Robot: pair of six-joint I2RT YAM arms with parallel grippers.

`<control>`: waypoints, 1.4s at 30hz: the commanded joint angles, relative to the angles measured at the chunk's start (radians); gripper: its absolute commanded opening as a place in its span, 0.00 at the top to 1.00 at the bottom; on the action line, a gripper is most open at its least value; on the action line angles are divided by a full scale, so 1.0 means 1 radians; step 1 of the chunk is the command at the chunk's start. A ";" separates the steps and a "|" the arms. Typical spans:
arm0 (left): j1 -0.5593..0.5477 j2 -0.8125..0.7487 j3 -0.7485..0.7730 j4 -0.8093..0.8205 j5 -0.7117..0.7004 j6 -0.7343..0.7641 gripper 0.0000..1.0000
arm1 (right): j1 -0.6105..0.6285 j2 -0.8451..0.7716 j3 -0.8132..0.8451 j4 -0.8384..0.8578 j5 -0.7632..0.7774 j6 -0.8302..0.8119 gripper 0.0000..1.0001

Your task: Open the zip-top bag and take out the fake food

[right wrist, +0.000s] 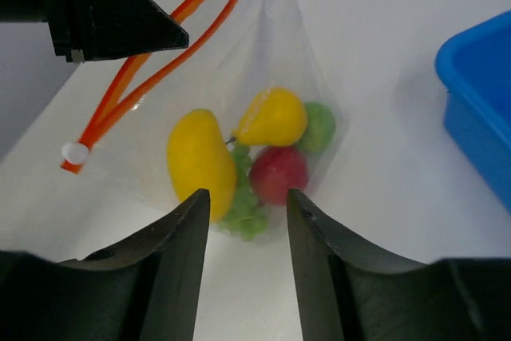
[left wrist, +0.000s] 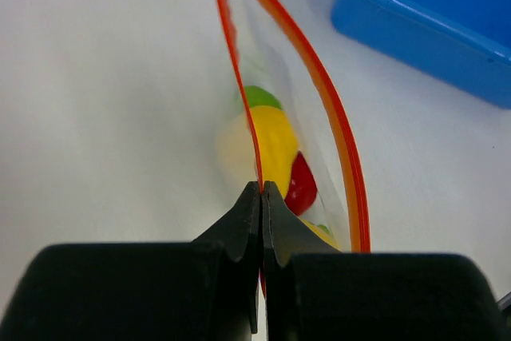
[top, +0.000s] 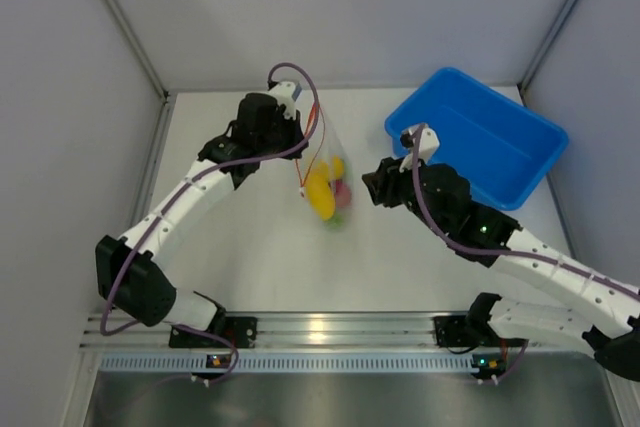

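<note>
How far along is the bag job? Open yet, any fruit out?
Done: the zip-top bag looks open at the mouth, the two sides of its zip strip apart. In hand: the left gripper is shut on one side. Left: the fake food all sits inside; the right gripper is open, facing the bag, not touching it.

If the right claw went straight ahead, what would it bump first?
Probably the zip-top bag, its clear plastic right where the green grapes sit, in line with the open right gripper. Depth is hard to judge.
</note>
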 commanded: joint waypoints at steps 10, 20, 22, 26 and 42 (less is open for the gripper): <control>-0.044 -0.082 -0.041 0.186 -0.025 -0.215 1.00 | -0.093 0.299 0.167 0.160 -0.197 0.494 0.43; -0.055 -0.028 -0.012 0.187 -0.008 -0.262 1.00 | -0.226 0.430 0.238 0.177 -0.317 0.517 0.41; -0.069 -0.028 -0.021 0.224 -0.003 -0.280 1.00 | -0.228 0.436 0.244 0.166 -0.304 0.519 0.40; -0.099 -0.022 -0.035 0.281 0.000 -0.320 1.00 | -0.234 0.497 0.301 0.134 -0.316 0.510 0.40; -0.130 -0.056 -0.041 0.287 -0.256 -0.293 1.00 | -0.278 0.405 0.146 -0.015 -0.084 0.347 1.00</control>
